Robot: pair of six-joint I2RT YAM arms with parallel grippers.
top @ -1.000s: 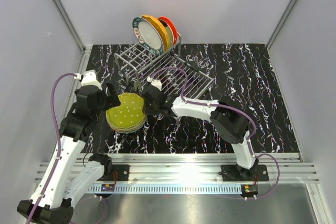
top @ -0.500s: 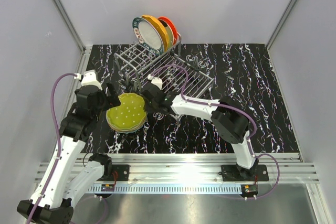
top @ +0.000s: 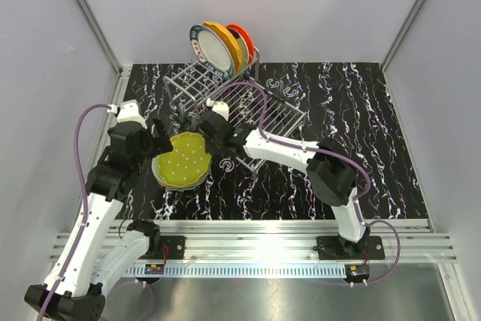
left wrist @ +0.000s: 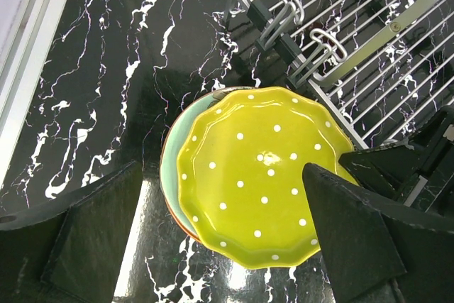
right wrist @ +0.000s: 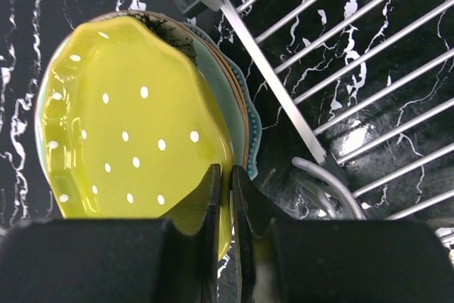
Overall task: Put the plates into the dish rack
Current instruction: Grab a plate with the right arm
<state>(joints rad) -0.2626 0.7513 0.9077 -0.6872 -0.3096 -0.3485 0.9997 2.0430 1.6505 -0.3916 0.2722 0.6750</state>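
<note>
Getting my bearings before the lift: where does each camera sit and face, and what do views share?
Top external: high behind the robot, looking down on the table; left arm, right arm, dish rack, dotted plate.
Left wrist: above the dotted plate, facing down; left gripper open either side.
Right wrist: over the plate's edge, facing down; right gripper shut on its rim.
Shared: all show dotted plate and dish rack.

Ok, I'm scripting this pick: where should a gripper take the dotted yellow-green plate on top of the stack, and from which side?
Pinch the dotted yellow-green plate by its scalloped rim, coming from the dish rack side, one finger over, one under. It lies face-up, too wide to span, and that edge sits clear of the plates beneath. The right gripper pinches it there.
</note>
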